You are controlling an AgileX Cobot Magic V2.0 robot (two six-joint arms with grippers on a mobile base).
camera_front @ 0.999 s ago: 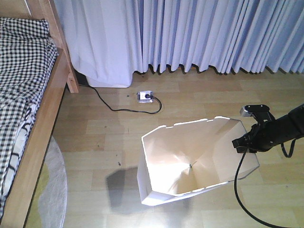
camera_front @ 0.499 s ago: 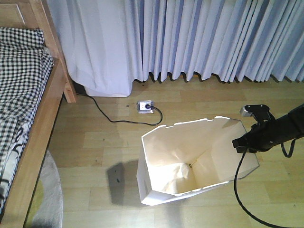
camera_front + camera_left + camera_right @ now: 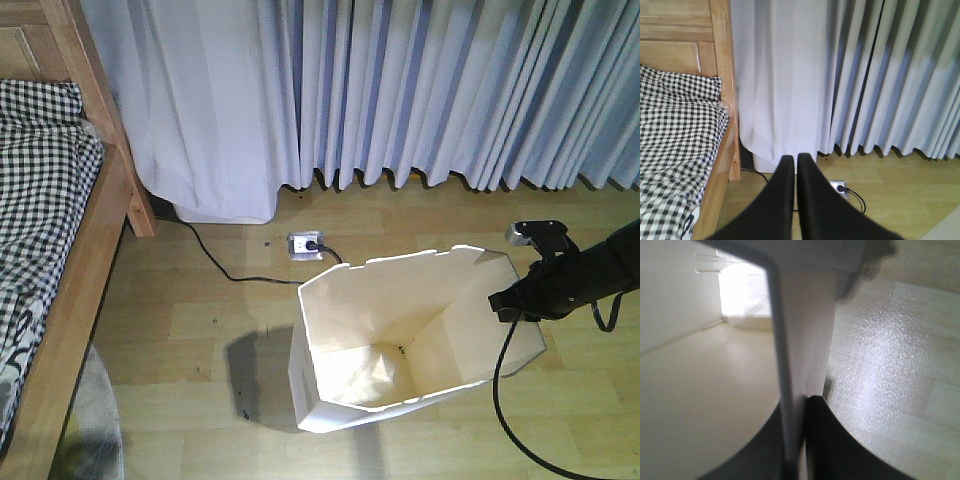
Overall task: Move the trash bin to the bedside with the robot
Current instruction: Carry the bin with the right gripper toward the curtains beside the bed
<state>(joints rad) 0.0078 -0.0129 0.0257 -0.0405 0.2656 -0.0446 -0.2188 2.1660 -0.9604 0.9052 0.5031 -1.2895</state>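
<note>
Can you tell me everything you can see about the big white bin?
The trash bin is white plastic with a cream inside, and it gets narrower toward the bottom. Its angular rim has many sides and small notches along the far edge. It has no lid and looks empty except for a tiny dark speck. It is upright over the wooden floor, in front of the curtains and right of the bed. The right gripper is pinching its right wall.

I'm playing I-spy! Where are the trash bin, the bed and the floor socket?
trash bin (image 3: 350, 320): front view, on its cream inside wall.
bed (image 3: 40, 170): front view, on the checked bedding.
floor socket (image 3: 305, 244): front view, on its top face.
</note>
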